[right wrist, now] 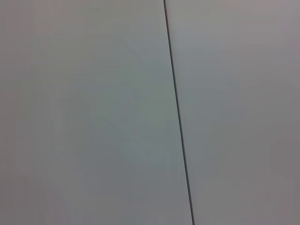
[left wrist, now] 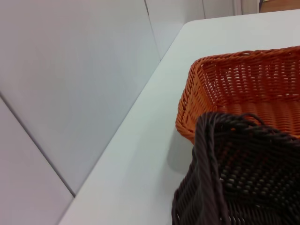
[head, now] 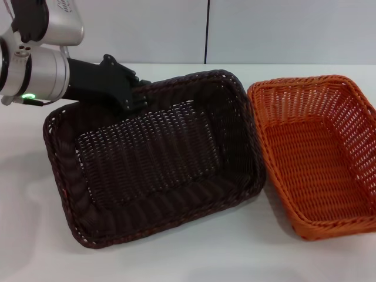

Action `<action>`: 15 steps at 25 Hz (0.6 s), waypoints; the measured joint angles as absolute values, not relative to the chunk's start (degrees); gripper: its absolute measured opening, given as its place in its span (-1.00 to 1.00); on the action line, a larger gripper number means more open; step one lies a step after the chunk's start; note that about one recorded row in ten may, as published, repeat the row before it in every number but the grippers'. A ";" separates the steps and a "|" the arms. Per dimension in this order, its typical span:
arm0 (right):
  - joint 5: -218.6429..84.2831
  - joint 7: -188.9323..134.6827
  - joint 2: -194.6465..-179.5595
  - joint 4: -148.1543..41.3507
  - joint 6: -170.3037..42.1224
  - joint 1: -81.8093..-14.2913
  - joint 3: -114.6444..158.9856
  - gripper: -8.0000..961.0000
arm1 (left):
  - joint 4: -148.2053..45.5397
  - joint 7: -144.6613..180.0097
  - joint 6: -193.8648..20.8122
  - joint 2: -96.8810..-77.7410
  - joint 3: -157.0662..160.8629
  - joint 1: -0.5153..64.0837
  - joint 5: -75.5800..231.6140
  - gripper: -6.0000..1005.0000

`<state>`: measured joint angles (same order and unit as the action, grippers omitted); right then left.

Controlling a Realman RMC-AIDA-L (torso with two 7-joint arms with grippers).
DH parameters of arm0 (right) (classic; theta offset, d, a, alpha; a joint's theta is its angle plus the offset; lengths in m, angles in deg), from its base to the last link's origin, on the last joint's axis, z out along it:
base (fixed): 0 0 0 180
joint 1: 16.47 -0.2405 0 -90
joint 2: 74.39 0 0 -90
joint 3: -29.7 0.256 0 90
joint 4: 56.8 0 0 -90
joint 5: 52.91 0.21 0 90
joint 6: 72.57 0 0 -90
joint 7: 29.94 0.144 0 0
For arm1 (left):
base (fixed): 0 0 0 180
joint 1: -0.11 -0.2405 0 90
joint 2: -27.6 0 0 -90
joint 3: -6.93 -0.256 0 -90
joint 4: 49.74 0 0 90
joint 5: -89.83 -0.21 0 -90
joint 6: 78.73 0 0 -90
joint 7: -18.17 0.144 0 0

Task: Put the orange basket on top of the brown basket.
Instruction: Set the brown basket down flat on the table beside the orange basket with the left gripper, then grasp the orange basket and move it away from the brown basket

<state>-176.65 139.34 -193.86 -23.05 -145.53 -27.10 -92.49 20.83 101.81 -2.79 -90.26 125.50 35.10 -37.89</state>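
The brown basket (head: 153,158) is tipped up left of centre, its far side raised off the white table, turned at an angle and empty. My left gripper (head: 138,94) is at its far rim, and its black fingers (head: 130,104) are starting to open around the braided rim. The orange basket (head: 317,153) stands empty just right of the brown basket, their sides nearly touching. The left wrist view shows the brown basket's rim (left wrist: 208,154) close up, with the orange basket (left wrist: 243,89) beyond it. My right gripper is out of view; its wrist camera shows only a wall.
The white table (head: 194,258) runs to a pale panelled wall (head: 235,29) behind both baskets. The orange basket reaches the right edge of the head view. My left arm's silver housing (head: 35,73) hangs over the table's far left.
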 joint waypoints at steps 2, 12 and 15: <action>-176.63 139.34 -193.85 -23.05 -145.53 -27.10 -92.69 0.36 | 20.98 102.13 -3.09 -90.29 125.34 35.14 -37.83 -0.56; -176.57 139.34 -193.78 -23.26 -145.39 -27.01 -93.91 0.36 | 24.03 103.78 -7.30 -90.41 124.15 34.25 -33.76 0.12; -176.57 139.34 -193.68 -22.71 -145.07 -27.02 -94.04 0.36 | 29.09 103.88 -19.69 -90.96 121.62 27.85 -21.29 0.25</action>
